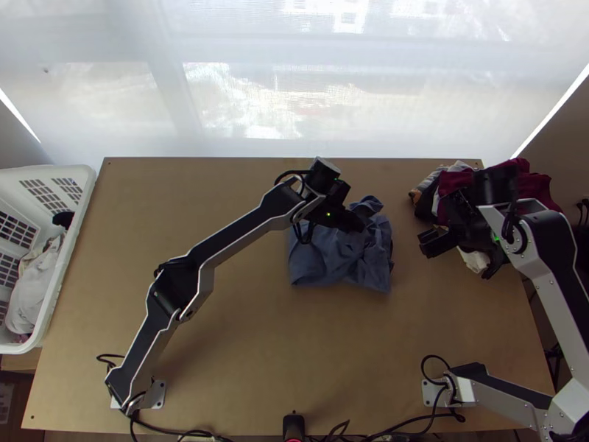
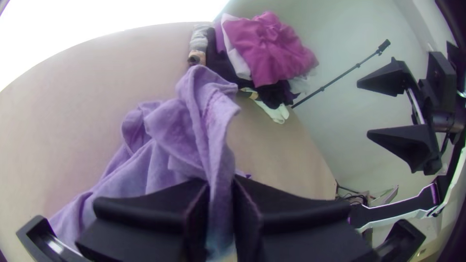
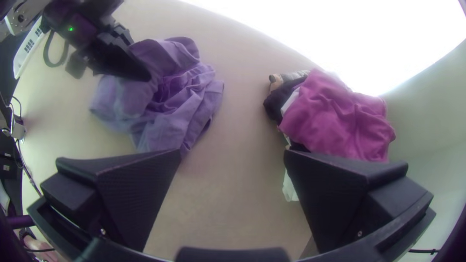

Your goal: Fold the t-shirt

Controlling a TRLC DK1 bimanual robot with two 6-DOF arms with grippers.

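In the top view the blue-grey t-shirt [image 1: 339,258] lies bunched around the table's middle. My left gripper [image 1: 357,219] is over its upper part. The left wrist view has this gripper [image 2: 221,208] shut on a raised fold of the t-shirt [image 2: 160,140], which looks purple there; which part of the shirt it is, I cannot tell. My right gripper [image 1: 431,241] stands to the right of the shirt, apart from it. In the right wrist view that gripper [image 3: 233,160] is open with nothing between its fingers, and the t-shirt [image 3: 170,102] lies crumpled beyond them.
A pile of clothes with a dark red piece [image 1: 530,184] on top sits at the table's far right corner, close to my right gripper. A white basket [image 1: 70,243] holding some cloth stands off the left edge. Bare tabletop [image 1: 294,353] stretches nearer the arms' bases.
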